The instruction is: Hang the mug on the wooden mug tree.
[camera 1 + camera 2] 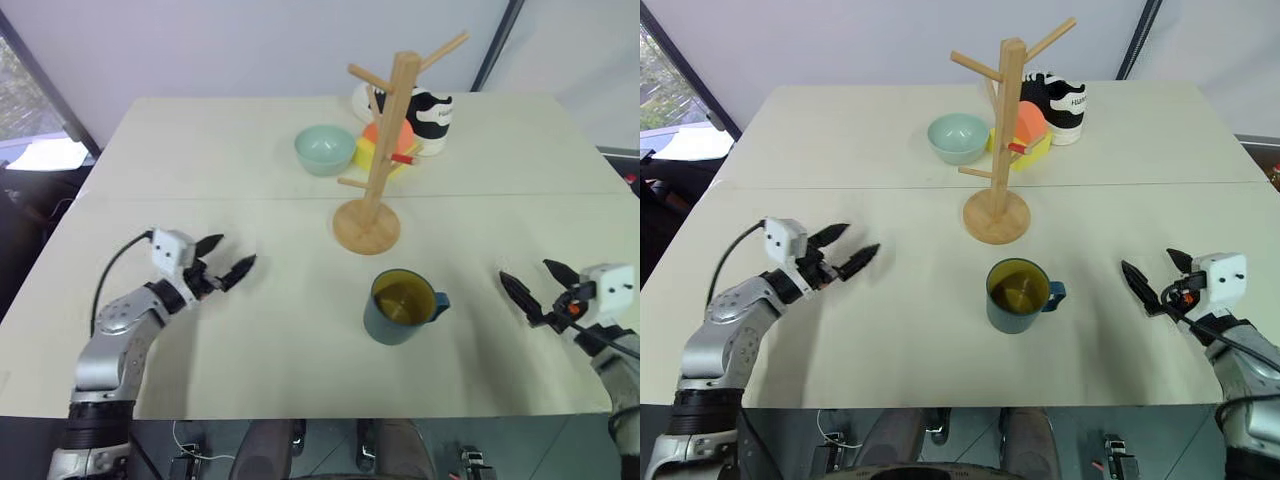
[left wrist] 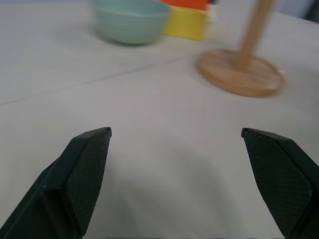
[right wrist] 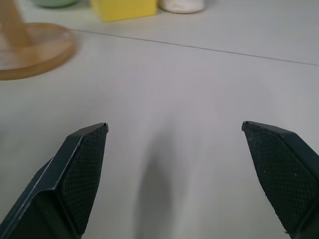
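The dark teal-blue round mug [image 1: 401,308] with its mustard-yellow inside stands upright on the pale table [image 1: 200,160], near the front edge, its small handle pointing to about three o'clock. Just beyond it, at twelve o'clock, stands the tall light-wood mug tree [image 1: 378,150] on its round disc base, pegs all bare. Nothing of the task looks done: the mug is ungrasped and must yet be lifted and its handle hooked over a peg.

The right gripper [image 1: 534,285] hovers at the mug's three o'clock, well apart, fingers spread and empty. The left gripper [image 1: 224,260] hovers at nine o'clock, equally spread, holding nothing.

Bare tabletop lies between each gripper and the mug. Behind the tree, from eleven to one o'clock, crowd a pale green bowl [image 1: 325,149], an orange-and-yellow block [image 1: 385,150] and a black-and-white shoe, so room is tighter there.
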`<state>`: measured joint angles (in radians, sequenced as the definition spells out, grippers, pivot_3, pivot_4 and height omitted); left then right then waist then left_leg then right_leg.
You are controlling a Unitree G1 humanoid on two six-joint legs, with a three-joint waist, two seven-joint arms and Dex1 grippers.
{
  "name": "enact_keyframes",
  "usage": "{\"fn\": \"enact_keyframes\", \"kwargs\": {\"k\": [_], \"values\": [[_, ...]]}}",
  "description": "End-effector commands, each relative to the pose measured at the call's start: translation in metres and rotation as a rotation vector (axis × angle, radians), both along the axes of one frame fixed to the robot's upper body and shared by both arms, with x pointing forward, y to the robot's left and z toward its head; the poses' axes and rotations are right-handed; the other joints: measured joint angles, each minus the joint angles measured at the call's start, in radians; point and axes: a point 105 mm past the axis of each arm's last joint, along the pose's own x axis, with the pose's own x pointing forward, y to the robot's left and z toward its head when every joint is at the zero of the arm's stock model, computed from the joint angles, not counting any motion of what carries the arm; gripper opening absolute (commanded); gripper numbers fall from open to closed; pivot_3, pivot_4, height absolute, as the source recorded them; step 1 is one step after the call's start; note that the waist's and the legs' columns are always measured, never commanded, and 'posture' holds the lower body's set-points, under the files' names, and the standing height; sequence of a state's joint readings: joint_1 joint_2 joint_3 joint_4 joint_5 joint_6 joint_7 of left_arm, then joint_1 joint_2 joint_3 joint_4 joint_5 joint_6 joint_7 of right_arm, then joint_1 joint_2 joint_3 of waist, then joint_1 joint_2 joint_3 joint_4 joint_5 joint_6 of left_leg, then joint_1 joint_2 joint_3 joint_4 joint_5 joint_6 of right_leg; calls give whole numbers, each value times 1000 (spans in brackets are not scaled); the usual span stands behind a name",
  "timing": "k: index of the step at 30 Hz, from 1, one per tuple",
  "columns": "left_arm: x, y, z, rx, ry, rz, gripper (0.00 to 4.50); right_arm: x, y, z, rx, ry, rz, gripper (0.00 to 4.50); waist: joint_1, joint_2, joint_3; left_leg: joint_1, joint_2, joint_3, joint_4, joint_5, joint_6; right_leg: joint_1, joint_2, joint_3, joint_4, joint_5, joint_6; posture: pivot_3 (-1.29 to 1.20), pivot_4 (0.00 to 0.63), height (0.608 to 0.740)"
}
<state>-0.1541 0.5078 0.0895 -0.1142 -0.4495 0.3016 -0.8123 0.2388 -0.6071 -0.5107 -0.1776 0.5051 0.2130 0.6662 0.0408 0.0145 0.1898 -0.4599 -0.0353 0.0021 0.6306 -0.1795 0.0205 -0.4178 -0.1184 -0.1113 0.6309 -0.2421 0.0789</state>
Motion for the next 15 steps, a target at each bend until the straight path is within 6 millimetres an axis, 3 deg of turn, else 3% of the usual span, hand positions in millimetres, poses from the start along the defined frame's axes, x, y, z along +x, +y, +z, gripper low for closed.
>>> {"fn": "enact_keyframes", "kwargs": {"k": [1,7,15], "values": [[-17,-22,8,35,-19,-203,4500,-16,21,14,-8,-25,76,4472,-2,0,0,0,0,0,0,0,0,0,0,0,0,0,0,0,150,732],[-36,-57,12,90,-34,-462,4500,-41,75,-9,-7,64,216,4472,-4,1,0,0,2,0,-4,0,0,-1,0,2,-1,-1,0,0,150,732],[-53,-75,19,90,-50,-592,4500,-33,90,-17,16,35,207,4472,-4,-1,-2,2,0,9,-20,0,0,-11,4,21,1,-1,-1,0,150,732]]}}
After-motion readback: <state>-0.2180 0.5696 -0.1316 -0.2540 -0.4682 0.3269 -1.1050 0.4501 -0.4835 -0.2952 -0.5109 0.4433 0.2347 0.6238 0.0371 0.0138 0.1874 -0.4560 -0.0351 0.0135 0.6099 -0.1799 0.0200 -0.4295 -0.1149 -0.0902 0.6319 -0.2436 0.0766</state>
